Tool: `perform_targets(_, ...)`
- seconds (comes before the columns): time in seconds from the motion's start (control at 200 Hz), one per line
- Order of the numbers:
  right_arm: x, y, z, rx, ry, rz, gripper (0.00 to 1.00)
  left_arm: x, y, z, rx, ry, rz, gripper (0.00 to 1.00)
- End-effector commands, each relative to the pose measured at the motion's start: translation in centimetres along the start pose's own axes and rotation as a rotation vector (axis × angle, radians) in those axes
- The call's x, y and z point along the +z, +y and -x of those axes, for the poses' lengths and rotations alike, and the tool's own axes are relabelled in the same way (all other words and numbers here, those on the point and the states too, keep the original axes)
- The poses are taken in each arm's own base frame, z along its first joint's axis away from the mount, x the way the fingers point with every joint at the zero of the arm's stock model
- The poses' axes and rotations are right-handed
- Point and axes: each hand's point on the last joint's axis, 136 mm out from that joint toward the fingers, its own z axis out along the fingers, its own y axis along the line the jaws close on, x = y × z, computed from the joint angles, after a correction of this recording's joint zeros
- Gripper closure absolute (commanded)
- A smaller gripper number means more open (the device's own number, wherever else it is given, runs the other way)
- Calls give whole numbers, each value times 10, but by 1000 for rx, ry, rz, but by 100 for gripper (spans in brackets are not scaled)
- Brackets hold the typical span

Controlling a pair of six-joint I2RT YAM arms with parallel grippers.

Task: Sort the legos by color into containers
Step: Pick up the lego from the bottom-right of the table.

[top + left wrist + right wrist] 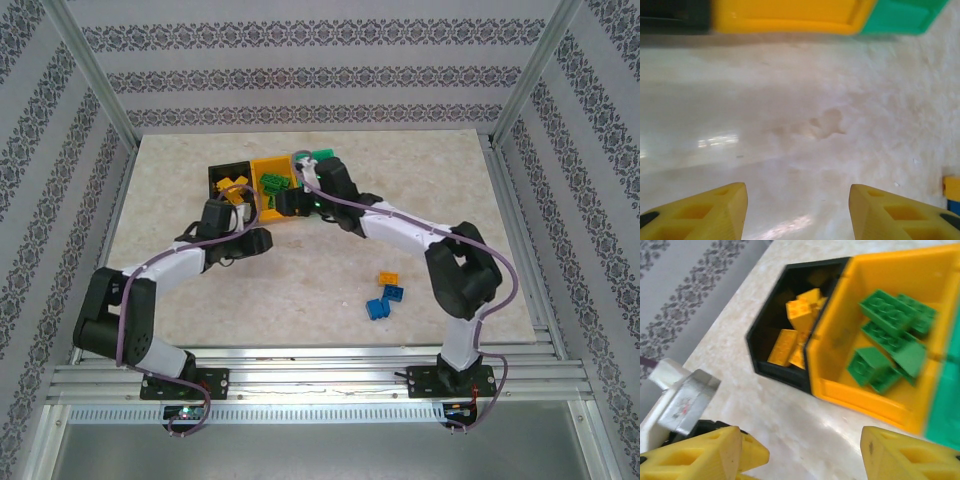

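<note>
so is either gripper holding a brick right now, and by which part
Nothing is held. The left gripper is open over the table, and the right gripper is open next to the yellow bin, with nothing between its fingers.

You see the whole table [300,290] from high above its near edge, a low left wrist look across it, and a close right wrist look at a slant; all three share the yellow-orange bin [880,270].

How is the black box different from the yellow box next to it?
The black box holds yellow bricks; the yellow box holds green bricks. The black box sits at the row's end, the yellow box in the middle. Both are open on top and joined.
</note>
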Motion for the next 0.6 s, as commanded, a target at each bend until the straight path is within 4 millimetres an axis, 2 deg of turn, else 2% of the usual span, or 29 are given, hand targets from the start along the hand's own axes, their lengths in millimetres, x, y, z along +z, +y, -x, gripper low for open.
perform_targets(0.0,-26,-23,-2,43,-58,-33,36,13,-46,14,137,-50,-86,45)
perform_targets(0.19,-80,-72,-22,142,-96,-130,38,42,-99,-3,282,17,-160,43)
perform_targets(0.24,-94,-85,-27,168,-101,-157,39,49,-109,-8,321,46,-176,39)
perform_targets(0.405,-138,-127,-45,248,-111,-251,39,65,-143,-24,463,123,-197,36)
perform_targets(0.595,-184,-176,-69,355,-143,-331,39,84,-182,-56,662,254,-213,36)
